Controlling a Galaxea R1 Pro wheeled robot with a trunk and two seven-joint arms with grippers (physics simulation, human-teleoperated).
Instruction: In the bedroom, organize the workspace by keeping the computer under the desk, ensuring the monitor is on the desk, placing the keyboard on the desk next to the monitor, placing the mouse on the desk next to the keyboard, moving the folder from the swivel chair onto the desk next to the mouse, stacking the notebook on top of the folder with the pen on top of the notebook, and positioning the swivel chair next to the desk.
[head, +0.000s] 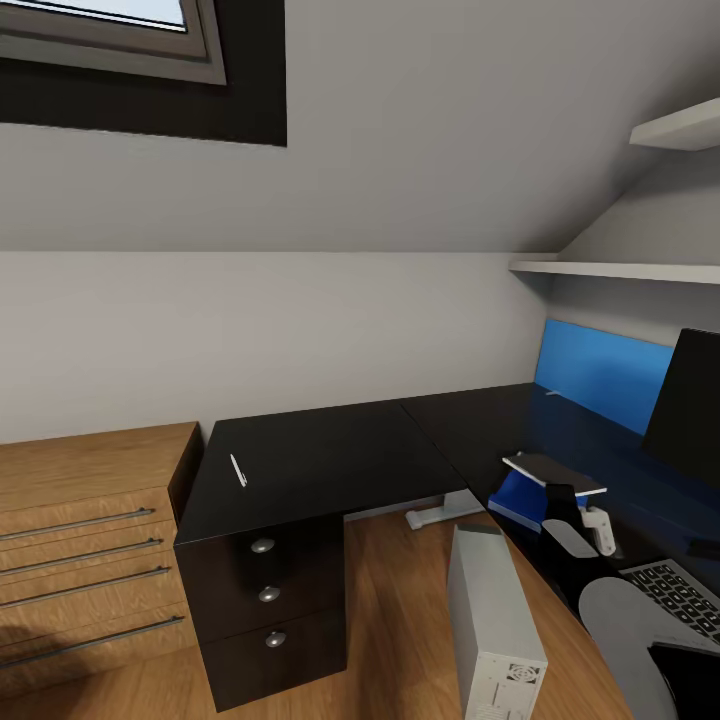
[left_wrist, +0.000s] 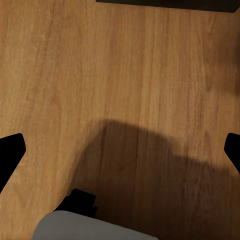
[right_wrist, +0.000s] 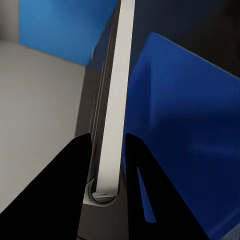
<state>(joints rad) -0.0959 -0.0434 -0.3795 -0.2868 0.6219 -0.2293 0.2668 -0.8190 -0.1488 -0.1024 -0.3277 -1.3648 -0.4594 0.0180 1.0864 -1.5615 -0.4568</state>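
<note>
My right gripper is shut on the notebook, a dark cover with white page edges, held level just over the blue folder near the black desk's inner edge. The right wrist view shows both fingers clamping the notebook's white edge with the folder beneath. The silvery pen lies on the desk's left wing. The keyboard and monitor stand on the desk at right. On the floor stands the grey computer. My left gripper hangs open over bare wood floor. Mouse and swivel chair are out of view.
A light wooden drawer unit abuts the desk's left end. A long blue panel lines the wall behind the desk, with white shelves above. Wood floor lies between the desk drawers and the computer.
</note>
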